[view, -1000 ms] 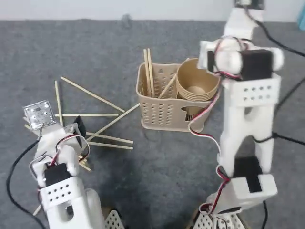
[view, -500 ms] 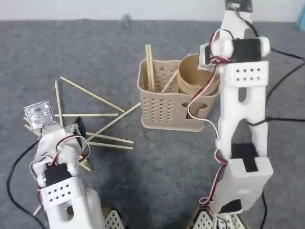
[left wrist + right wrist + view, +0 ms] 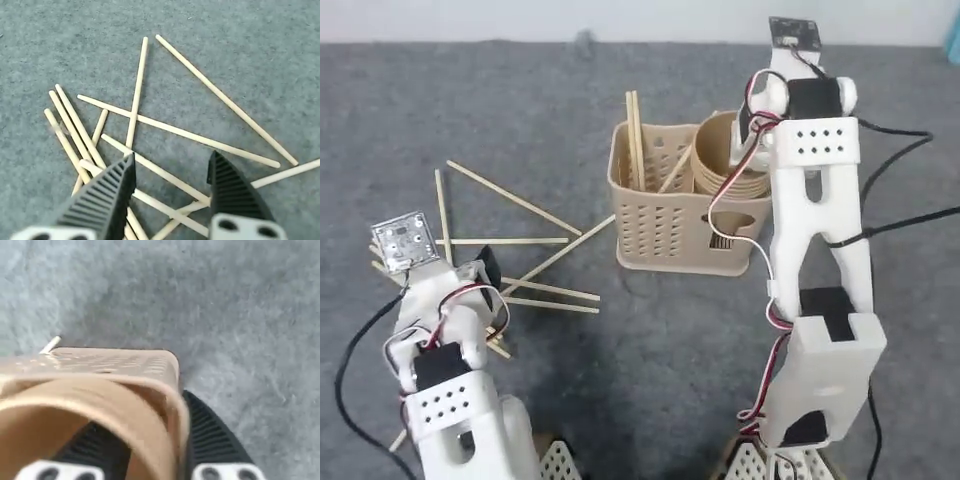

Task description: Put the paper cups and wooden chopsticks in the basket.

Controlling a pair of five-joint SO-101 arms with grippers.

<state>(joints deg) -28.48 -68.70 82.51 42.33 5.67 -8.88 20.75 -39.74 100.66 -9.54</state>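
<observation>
Noting left gripper [image 3: 173,156] open, hovering over loose wooden chopsticks [image 3: 175,131] on the carpet [image 3: 250,40]. We see right gripper [image 3: 142,412] parted astride the rim of the paper cups [image 3: 720,165], nested inside the basket [image 3: 665,235].

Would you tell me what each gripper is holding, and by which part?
The left gripper is open over the chopsticks, holding nothing. The right gripper sits at the rim of the paper cup; whether it grips cannot be told.

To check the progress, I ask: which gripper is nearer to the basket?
Right. The right gripper is at the rim of the paper cups in the basket. The left gripper is well away, open above the loose chopsticks.
</observation>
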